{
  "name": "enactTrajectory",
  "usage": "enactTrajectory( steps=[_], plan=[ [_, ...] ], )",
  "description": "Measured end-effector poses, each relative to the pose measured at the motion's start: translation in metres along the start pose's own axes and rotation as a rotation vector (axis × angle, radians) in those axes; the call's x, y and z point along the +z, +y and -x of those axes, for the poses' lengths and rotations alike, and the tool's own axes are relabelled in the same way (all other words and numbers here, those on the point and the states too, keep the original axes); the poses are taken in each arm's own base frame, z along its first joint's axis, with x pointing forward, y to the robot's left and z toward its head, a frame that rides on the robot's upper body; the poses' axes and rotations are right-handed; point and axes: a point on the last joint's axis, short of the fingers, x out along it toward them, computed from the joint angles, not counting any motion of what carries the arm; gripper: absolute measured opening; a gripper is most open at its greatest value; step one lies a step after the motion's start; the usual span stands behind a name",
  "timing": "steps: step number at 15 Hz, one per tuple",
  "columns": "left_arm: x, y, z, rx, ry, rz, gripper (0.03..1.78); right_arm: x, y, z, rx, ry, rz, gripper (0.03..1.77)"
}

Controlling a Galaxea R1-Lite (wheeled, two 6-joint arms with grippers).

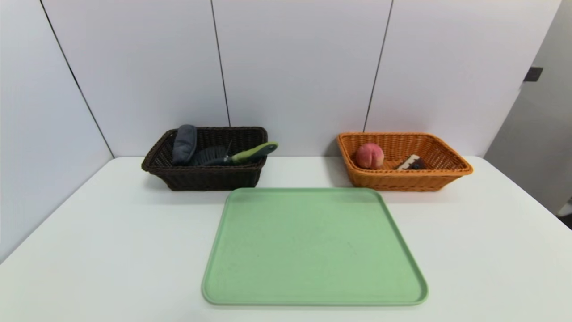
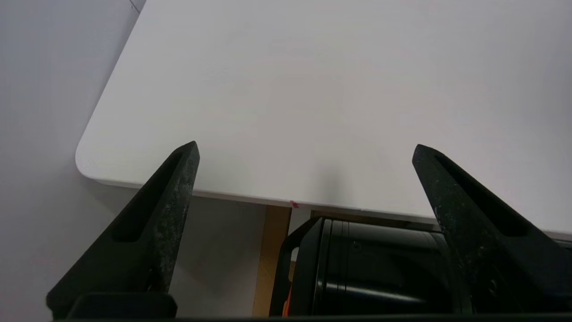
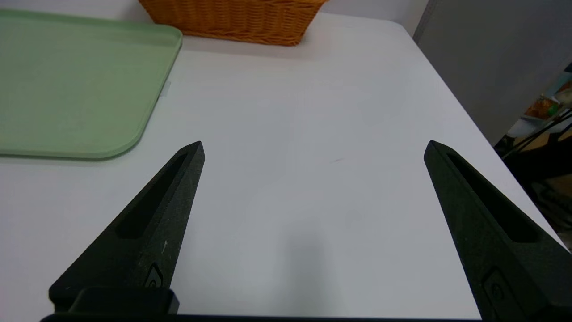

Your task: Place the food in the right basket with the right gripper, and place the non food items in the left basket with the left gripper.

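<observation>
The dark brown left basket (image 1: pixel 205 179) holds a grey pad (image 1: pixel 184 144), a dark brush (image 1: pixel 210 155) and a green-handled tool (image 1: pixel 252 153). In the orange right basket (image 1: pixel 404 181) lie a pink peach (image 1: pixel 369 155) and a brown-and-white cake piece (image 1: pixel 411 162). The green tray (image 1: pixel 313 246) between them carries nothing. Neither arm shows in the head view. My left gripper (image 2: pixel 306 150) is open over the table's near left corner. My right gripper (image 3: pixel 315 147) is open above bare table, right of the tray (image 3: pixel 67 85) and short of the orange basket (image 3: pixel 232 20).
The white table (image 1: pixel 482 250) ends at a wall behind the baskets and on the left. Its front edge (image 2: pixel 250 197) runs under my left gripper, with a black robot part (image 2: pixel 380 268) below. The table's right edge (image 3: pixel 464 120) drops off toward a cluttered floor.
</observation>
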Motion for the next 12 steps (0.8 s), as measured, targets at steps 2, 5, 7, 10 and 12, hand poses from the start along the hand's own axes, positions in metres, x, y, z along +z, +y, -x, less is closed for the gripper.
enactTrajectory(
  steps=[2, 5, 7, 10, 12],
  plan=[
    [-0.002, -0.002, -0.009, 0.003, -0.067, -0.004, 1.69, -0.006, 0.001, -0.003, -0.003, -0.04, 0.006, 1.69],
    [-0.004, -0.007, -0.029, 0.005, -0.178, -0.031, 1.69, -0.02, 0.004, -0.003, 0.03, -0.072, 0.058, 1.69],
    [-0.005, -0.01, -0.042, -0.007, -0.26, -0.058, 1.69, -0.021, 0.004, -0.003, 0.043, -0.122, 0.063, 1.69],
    [-0.004, -0.016, -0.053, -0.135, -0.397, -0.069, 1.69, -0.021, 0.005, -0.004, 0.057, -0.208, 0.057, 1.69],
    [-0.012, -0.018, -0.06, -0.172, -0.374, -0.074, 1.69, -0.024, 0.006, -0.005, 0.06, -0.2, 0.054, 1.69]
  ],
)
